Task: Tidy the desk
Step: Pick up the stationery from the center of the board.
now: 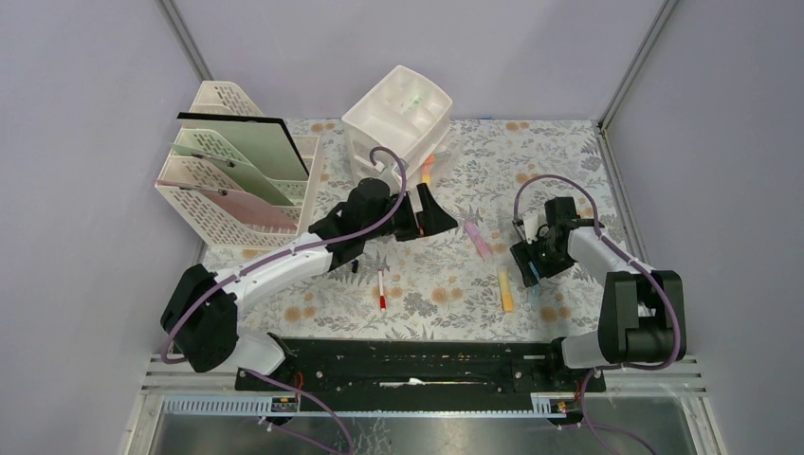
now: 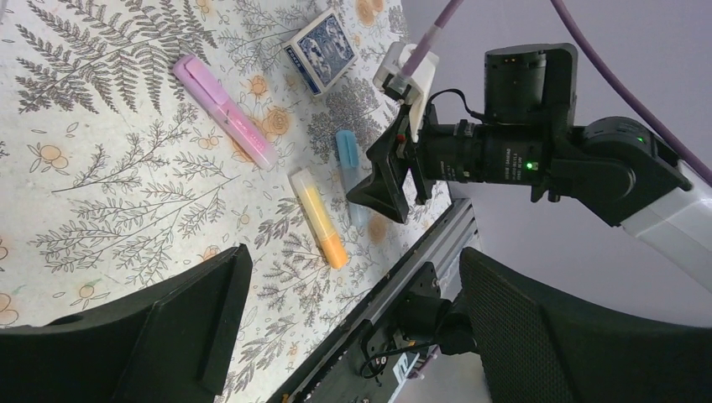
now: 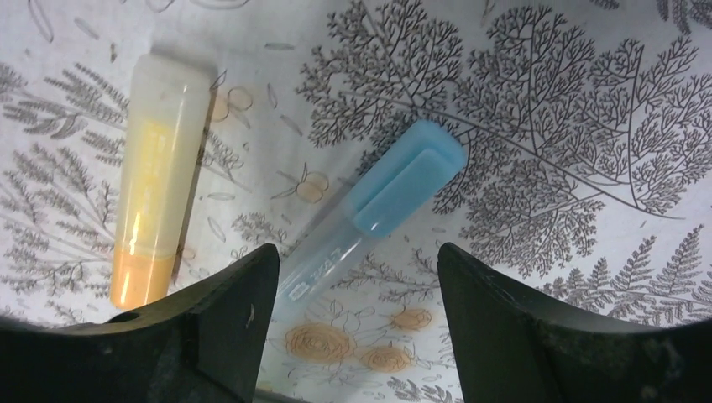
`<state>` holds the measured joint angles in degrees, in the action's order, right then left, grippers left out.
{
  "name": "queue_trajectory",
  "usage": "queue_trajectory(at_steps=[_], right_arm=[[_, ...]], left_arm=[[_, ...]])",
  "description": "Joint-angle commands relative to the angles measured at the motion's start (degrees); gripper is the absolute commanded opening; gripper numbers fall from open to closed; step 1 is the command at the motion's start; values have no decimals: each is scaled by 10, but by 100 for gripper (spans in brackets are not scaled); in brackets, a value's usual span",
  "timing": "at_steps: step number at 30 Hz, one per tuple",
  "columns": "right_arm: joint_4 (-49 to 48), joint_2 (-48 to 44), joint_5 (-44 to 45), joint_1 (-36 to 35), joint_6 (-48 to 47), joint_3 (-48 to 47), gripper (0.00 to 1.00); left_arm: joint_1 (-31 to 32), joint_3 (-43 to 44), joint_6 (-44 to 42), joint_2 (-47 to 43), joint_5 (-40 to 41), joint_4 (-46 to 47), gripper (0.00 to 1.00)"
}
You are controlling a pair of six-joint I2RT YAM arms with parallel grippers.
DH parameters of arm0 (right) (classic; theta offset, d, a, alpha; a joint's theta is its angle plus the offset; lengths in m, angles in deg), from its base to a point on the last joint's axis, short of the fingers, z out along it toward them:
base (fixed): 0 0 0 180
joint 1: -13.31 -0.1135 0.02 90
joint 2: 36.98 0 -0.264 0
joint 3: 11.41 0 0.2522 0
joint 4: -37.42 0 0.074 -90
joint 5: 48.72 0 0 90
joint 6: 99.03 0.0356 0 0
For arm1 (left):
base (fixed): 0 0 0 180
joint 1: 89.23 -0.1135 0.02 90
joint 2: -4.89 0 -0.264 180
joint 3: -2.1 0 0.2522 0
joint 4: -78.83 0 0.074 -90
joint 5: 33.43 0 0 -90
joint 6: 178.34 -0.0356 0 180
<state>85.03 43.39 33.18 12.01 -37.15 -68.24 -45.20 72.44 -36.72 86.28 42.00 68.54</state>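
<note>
Both pairs of jaws stood wide apart, and neither held anything. The left gripper (image 1: 438,213) hung empty over the middle of the desk (image 1: 588,161), just in front of a white drawer unit (image 1: 398,118) at the far edge. The right gripper (image 3: 353,252) sat low over the right side, with its fingers (image 3: 504,327) straddling the barrel of a blue highlighter (image 3: 395,180). The barrel lay close to one finger, though I could not tell whether they touched.

The desk filled the floor of the booth, and its pale cloth was printed with grey ferns and orange flowers. Plain lilac-grey walls (image 1: 427,38) closed it in on three sides, and a black rail (image 1: 417,365) ran along the near edge, where the arms were bolted.

A yellow highlighter (image 1: 505,289) lay just left of the blue one. A pink highlighter (image 1: 477,239) lay farther off toward the middle, and a red pen (image 1: 381,287) lay left of that. A blue card box (image 2: 323,50) rested beyond the right gripper. An orange marker (image 1: 429,169) lay beside the drawer unit, and a cream file rack (image 1: 242,175) stood at the far left.
</note>
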Motion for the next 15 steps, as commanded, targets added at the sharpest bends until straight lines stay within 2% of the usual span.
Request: queue_trajectory(at_steps=[1,6,10,15], right_arm=[[-40,26,20,2,23,-11,74],[-48,55,20,2,30,-15,65],[-51,60,21,2,30,-10,54],[-51,64,18,2,30,-6,26]], left_arm=[[2,-14,-14,-33,19,14,99],[2,-21,-15,-42,26,12,99],[2,-19,-21,-45,32,10,99],[1,-9,-30,-42,34,9,99]])
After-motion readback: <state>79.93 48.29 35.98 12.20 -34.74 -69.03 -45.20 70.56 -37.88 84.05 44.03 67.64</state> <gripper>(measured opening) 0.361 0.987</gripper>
